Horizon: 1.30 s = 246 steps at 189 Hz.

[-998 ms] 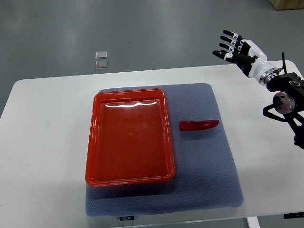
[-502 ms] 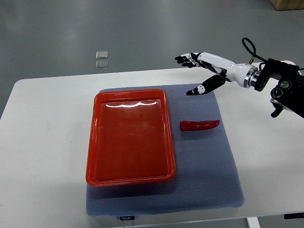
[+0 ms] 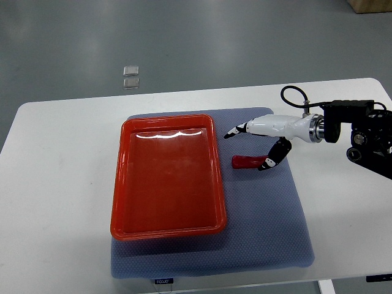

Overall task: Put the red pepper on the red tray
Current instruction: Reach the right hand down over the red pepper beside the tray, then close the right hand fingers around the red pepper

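Observation:
The red pepper [image 3: 245,162] lies on the blue-grey mat [image 3: 263,214], just right of the red tray [image 3: 166,177]. Only its right end is hidden. My right hand [image 3: 248,147] reaches in from the right and hovers over the pepper. Its fingers [image 3: 236,130] point left above the pepper and its thumb [image 3: 269,160] curves down across the pepper's right part. The fingers are spread and do not clasp the pepper. The tray holds nothing. The left arm is out of the picture.
The mat lies on a white table [image 3: 55,184]. The right forearm and its black wrist housing [image 3: 358,131] hang over the table's right side. Two small clear squares [image 3: 130,76] lie on the grey floor beyond the table.
The right hand has swung from the table's far right corner down and left to just above the pepper. Pepper and tray have not moved.

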Each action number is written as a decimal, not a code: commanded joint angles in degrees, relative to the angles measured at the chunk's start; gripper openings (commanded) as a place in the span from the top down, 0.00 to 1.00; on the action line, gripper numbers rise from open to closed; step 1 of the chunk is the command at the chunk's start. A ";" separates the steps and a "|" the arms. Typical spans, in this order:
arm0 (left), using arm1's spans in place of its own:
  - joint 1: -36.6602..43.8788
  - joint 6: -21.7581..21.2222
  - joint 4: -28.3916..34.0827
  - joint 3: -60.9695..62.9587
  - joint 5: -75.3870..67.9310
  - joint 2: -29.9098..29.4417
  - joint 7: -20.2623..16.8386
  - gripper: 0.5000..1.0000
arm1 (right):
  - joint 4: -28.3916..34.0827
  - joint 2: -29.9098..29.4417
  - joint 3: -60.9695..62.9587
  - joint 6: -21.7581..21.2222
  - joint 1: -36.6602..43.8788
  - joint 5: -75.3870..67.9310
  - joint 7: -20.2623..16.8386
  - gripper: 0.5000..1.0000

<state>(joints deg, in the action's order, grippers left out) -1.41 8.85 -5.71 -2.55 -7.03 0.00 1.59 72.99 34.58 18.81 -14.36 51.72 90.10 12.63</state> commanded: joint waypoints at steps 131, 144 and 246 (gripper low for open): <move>0.00 0.03 0.00 0.00 0.00 0.00 0.00 0.00 | -1.98 -3.38 -3.34 3.81 -2.06 4.12 -5.51 0.43; 0.00 -0.06 0.00 0.00 0.00 0.00 0.00 0.00 | -2.15 -3.65 -3.34 4.08 -2.15 4.12 -6.04 0.44; 0.00 0.03 0.00 0.00 0.00 0.00 0.00 0.00 | -4.26 -4.61 -3.43 4.96 -2.67 6.23 -6.47 0.61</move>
<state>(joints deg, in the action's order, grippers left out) -1.41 8.83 -5.71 -2.55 -7.03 0.00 1.58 69.09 29.97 15.45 -9.32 49.03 96.11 6.15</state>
